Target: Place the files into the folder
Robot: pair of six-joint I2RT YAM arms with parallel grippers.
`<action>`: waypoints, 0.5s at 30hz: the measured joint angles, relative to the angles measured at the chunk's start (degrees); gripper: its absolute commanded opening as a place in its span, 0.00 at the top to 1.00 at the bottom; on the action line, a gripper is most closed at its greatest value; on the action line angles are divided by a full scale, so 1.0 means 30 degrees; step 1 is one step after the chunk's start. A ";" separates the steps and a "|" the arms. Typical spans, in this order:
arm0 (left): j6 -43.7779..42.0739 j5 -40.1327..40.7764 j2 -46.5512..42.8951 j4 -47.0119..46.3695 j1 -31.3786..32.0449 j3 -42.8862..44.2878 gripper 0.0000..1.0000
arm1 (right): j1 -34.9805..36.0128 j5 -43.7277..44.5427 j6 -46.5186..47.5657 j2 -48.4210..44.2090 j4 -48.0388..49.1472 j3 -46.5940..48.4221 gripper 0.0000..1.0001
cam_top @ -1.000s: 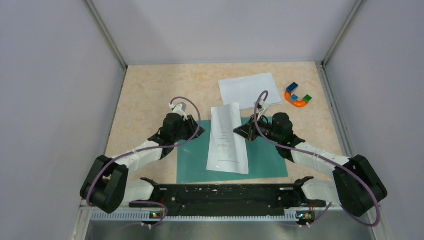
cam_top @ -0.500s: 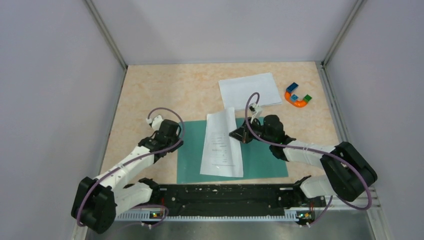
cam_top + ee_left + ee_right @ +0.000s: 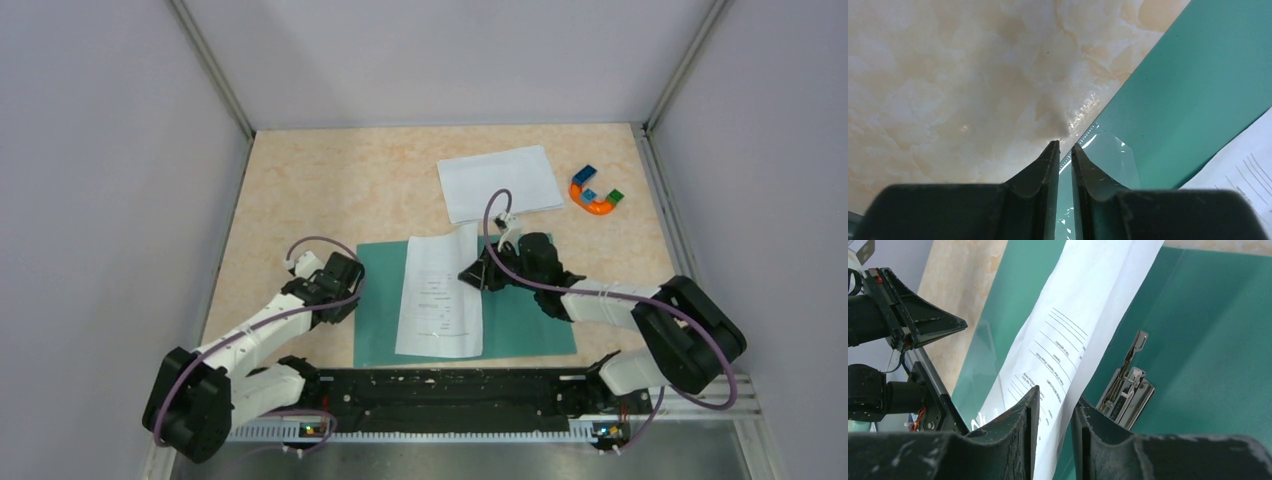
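Observation:
The teal folder lies flat in front of the arm bases, its metal clip on the inner face. The printed sheet lies bowed over the folder's middle. My right gripper is slightly open around the sheet's right edge, which runs between the jaws in the right wrist view. My left gripper is at the folder's left edge, with its jaws closing on the thin clear cover film. The nearly blank sheet lies on the table behind the folder.
A multicoloured horseshoe toy lies at the back right. Metal corner posts and grey walls enclose the marbled table. The black base rail runs along the near edge.
My right gripper has lowered the printed sheet over the folder. My left arm has drawn back from the folder's top-left corner to its left edge.

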State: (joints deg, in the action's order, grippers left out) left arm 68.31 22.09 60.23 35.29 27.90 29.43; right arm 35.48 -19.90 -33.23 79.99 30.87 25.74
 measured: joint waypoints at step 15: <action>0.0845 -0.0262 0.0729 -0.0131 0.0729 -0.0459 1.00 | 0.0044 0.0131 0.0284 0.1231 -0.3191 0.0860 0.88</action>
State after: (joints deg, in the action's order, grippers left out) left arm 70.85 21.30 62.41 34.89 30.09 28.05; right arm 35.62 -19.51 -32.38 83.68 21.30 28.32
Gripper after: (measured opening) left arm 0.015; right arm 0.198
